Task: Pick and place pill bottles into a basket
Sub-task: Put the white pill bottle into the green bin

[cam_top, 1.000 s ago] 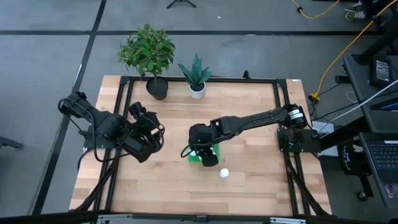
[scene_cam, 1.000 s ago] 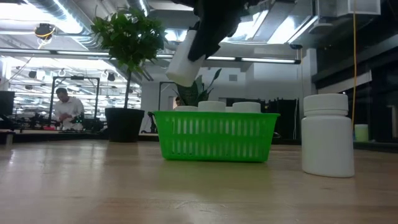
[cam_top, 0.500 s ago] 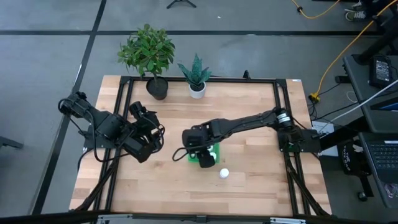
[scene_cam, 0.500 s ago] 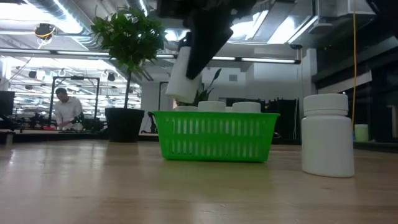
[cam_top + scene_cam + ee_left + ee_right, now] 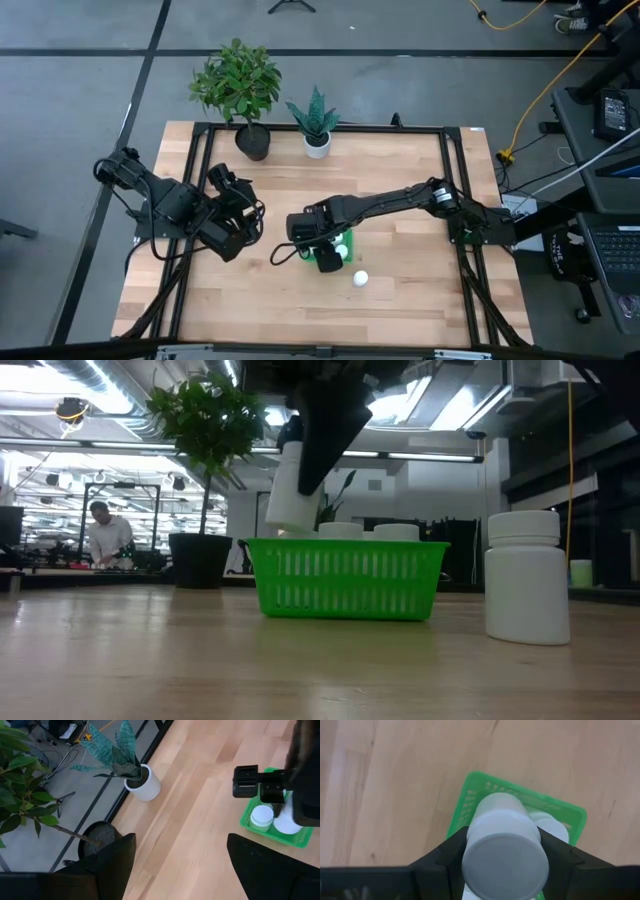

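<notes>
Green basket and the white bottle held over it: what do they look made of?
The small green slotted-wall basket looks like moulded plastic: thin ribs, uniform bright colour, slight sheen. The white cylindrical pill bottle clamped in the right tool also looks plastic: opaque, smooth, matte.

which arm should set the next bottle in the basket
The right arm, I'd judge: the right gripper already grips a pill bottle just over the basket. The left gripper waits apart from it, open and empty.
</notes>
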